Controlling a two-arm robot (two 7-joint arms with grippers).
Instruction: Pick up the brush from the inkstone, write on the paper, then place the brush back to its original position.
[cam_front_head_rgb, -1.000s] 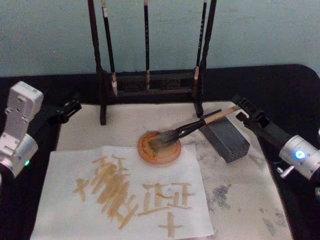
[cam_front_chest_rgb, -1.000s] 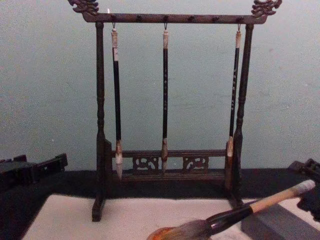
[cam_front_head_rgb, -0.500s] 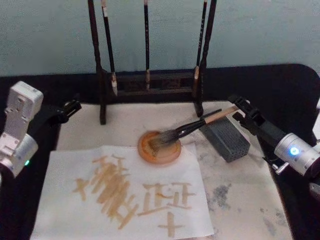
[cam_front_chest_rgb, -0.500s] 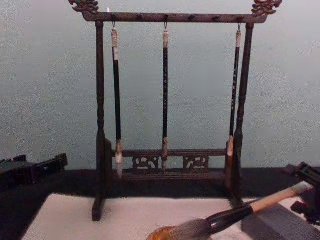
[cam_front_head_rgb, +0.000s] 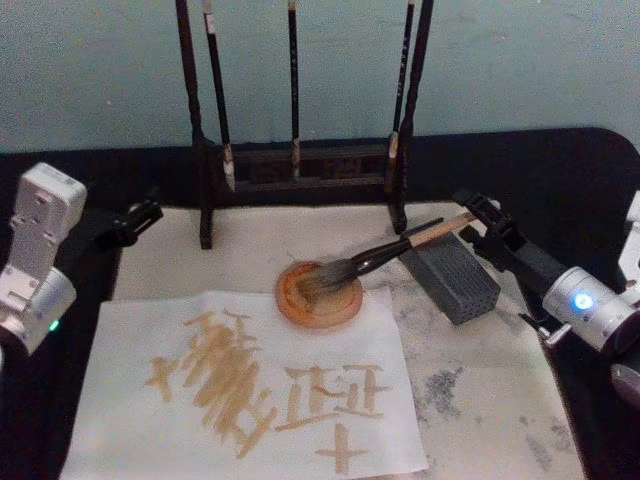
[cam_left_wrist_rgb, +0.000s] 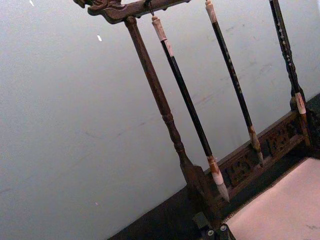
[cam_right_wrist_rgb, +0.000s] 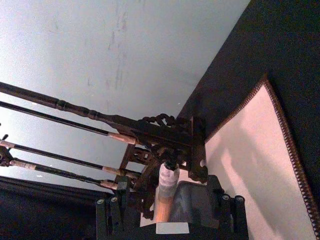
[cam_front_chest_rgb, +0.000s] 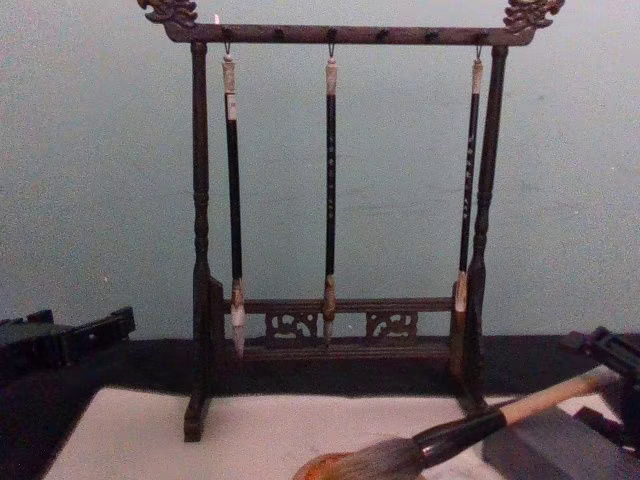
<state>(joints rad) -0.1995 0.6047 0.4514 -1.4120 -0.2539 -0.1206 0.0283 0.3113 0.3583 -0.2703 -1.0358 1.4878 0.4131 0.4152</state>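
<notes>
As the brush (cam_front_head_rgb: 372, 259) lies with its bristle head in the round inkstone (cam_front_head_rgb: 290, 306) and its tan handle propped across the grey block (cam_front_head_rgb: 458, 283), it is judged to be at rest and carried by nothing. The paper (cam_front_head_rgb: 140, 440), just in front of the inkstone, is seen to bear tan strokes. The writing step is nonetheless taken as still to come and the pick-up step as in hand.

The right gripper (cam_front_head_rgb: 478, 221) is found at the handle's whitish end. Its fingers (cam_right_wrist_rgb: 109, 215) are spread wide either side of the end cap, with no contact visible, so nothing is gripped. The left gripper (cam_front_head_rgb: 148, 211) is parked at the far left corner of the mat (cam_front_head_rgb: 490, 400).

Next move, as judged: a steady closing of the right gripper on the handle is called for, so that the brush is not rolled off the grey block.
</notes>
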